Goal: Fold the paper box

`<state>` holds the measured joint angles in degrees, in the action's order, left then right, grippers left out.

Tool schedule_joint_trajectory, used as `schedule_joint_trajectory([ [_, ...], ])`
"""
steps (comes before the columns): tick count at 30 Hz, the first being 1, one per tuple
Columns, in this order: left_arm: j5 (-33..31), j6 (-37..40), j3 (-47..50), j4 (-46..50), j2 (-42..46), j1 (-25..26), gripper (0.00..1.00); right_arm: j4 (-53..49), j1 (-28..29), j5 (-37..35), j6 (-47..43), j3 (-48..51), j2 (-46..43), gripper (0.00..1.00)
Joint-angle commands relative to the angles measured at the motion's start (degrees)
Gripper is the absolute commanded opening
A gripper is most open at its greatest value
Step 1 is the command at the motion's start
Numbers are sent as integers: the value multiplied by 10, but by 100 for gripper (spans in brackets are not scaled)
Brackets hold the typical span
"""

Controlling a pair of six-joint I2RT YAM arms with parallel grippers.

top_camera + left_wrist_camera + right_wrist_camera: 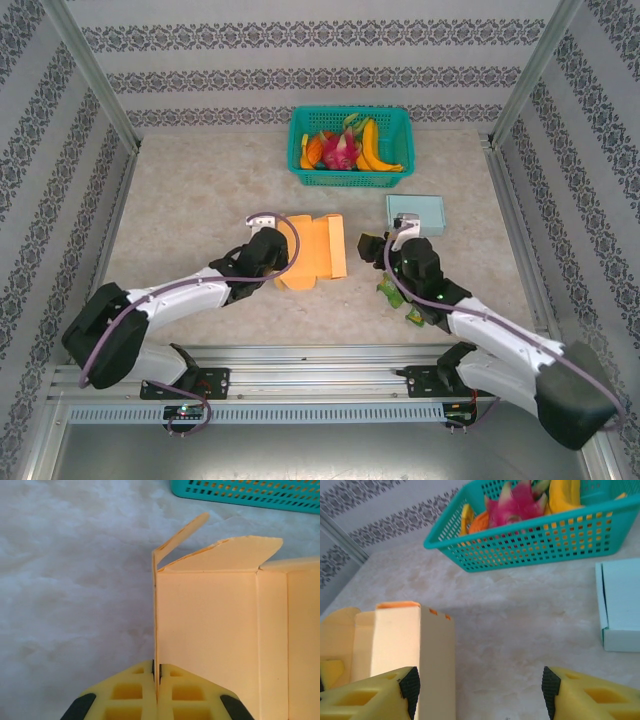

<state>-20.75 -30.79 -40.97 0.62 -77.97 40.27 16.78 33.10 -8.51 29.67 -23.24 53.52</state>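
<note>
The orange paper box (312, 250) lies partly flattened in the middle of the table, flaps spread. My left gripper (280, 258) is at its left edge. In the left wrist view that gripper (157, 682) is shut on a thin upright wall of the paper box (210, 625), with a small flap sticking up at the wall's far end. My right gripper (388, 236) hovers just right of the box. Seen from the right wrist, it (480, 695) stands open over bare table, the box's tall side panel (415, 650) just ahead of its left finger (410, 687).
A teal basket (395, 170) of fruit stands at the back centre. A pale blue box (417, 212) lies behind my right gripper. Small green items (390, 292) rest beside the right arm. Metal frame posts and patterned walls enclose the table.
</note>
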Motion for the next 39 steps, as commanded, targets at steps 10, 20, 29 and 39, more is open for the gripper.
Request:
schedule_joint_trajectory([
  [10,-222,350,-190,233,21,127,0,-254,-1,-22,0,-35,-301,67],
  [20,-247,567,-245,269,-64,161,0,-282,-4,-91,-167,-34,-353,72],
  [29,-104,629,-291,337,-59,160,0,-150,-10,37,-258,78,-343,72],
  [39,-2,713,-294,324,-31,134,0,89,-26,208,-427,66,-87,70],
])
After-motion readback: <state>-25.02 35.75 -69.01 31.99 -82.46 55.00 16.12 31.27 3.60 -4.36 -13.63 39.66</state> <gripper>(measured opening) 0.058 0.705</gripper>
